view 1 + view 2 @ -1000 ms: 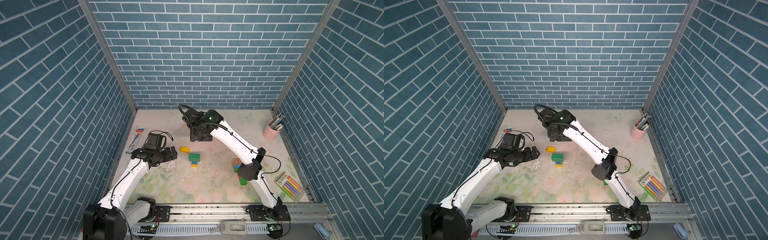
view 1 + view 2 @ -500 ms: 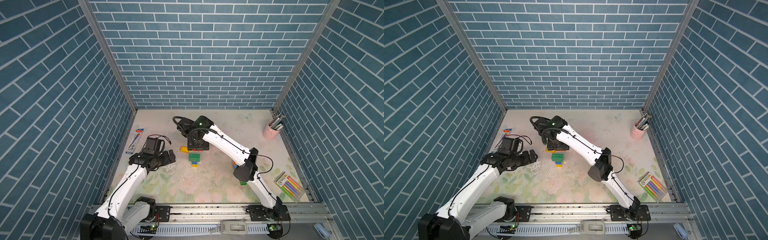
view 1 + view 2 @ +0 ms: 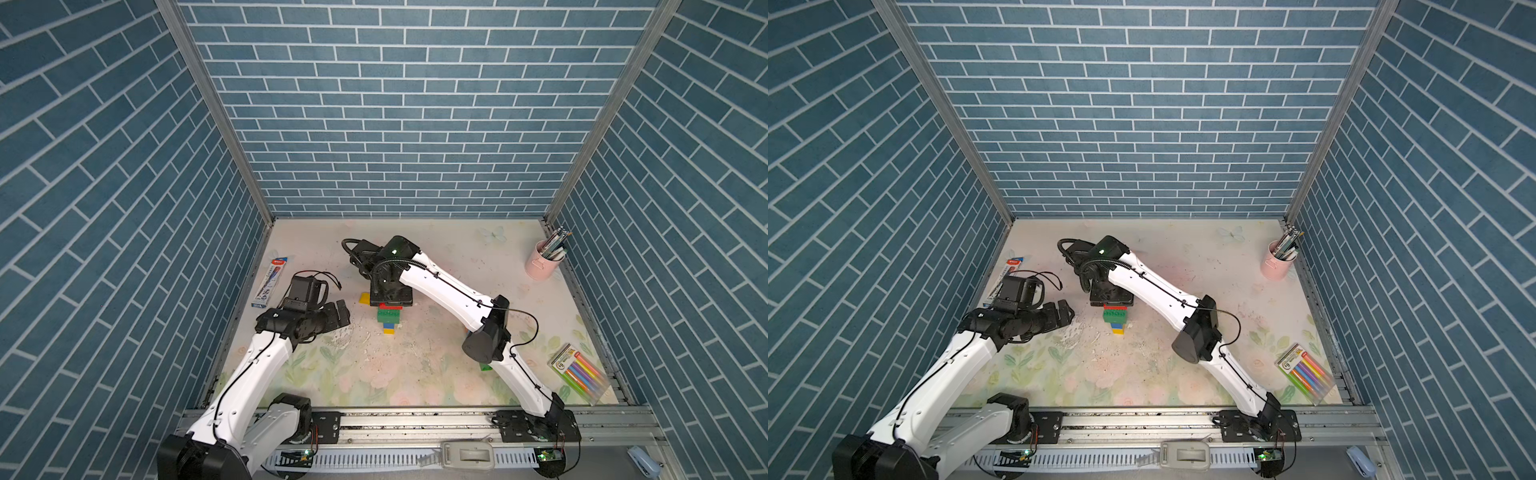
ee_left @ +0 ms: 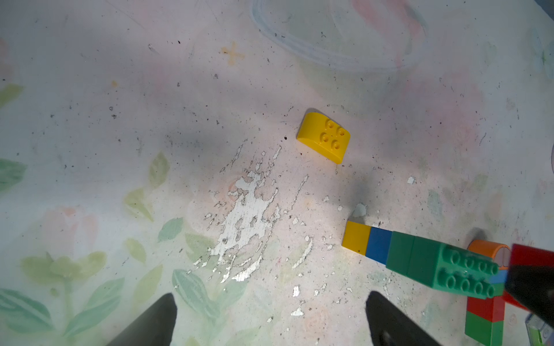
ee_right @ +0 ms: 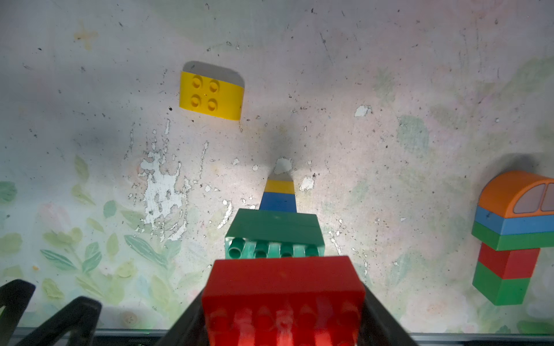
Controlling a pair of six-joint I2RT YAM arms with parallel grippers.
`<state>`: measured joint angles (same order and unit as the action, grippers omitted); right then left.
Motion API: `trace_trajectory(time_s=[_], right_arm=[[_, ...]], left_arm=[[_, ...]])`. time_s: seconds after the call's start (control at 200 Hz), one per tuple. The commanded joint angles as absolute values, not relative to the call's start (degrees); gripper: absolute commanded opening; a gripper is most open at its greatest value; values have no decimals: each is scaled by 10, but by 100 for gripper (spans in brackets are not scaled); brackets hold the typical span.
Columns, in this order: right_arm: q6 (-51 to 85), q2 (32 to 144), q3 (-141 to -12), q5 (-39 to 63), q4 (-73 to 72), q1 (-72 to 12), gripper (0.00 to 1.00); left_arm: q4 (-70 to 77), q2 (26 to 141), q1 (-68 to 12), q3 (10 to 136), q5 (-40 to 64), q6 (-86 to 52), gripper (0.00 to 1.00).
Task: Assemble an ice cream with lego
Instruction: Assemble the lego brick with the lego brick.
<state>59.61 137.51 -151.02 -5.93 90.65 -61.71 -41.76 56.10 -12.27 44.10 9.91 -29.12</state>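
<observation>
Lego tower (image 3: 389, 320) stands at the centre of both top views on the flowered surface (image 3: 415, 374): yellow at the foot, then blue, then a wide green brick (image 5: 274, 230). The right arm (image 3: 440, 286) rises from its base at the lower right, bends at a dark elbow right of centre and stretches up and left, its wrist turned straight down over the tower. The left arm (image 3: 257, 365) climbs from the lower left corner and levels out at the wrist, pointing rightward from left of centre. The right claw (image 5: 283, 314) grips a red brick (image 5: 283, 287) directly above the green brick's studs; whether it is pressed home cannot be told. The left claw (image 3: 341, 312) is empty, jaws spread wide, near the tower but apart from it. A second stack (image 5: 509, 239) of orange dome, blue, green, red and green is mostly hidden by the right elbow in the top views. A yellow brick (image 3: 365, 298) with a rounded top and four studs peeks out just left of the right claw.
</observation>
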Motion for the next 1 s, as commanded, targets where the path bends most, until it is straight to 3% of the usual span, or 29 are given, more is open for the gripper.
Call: trace_trajectory(time_s=[0.0, 0.995], right_arm=[[626, 1386, -1512, -53, 918, -618, 0], [627, 1409, -1517, -38, 927, -620, 0]], left_arm=[[-429, 555, -119, 432, 91, -292, 99], [-429, 549, -119, 430, 96, -293, 99]])
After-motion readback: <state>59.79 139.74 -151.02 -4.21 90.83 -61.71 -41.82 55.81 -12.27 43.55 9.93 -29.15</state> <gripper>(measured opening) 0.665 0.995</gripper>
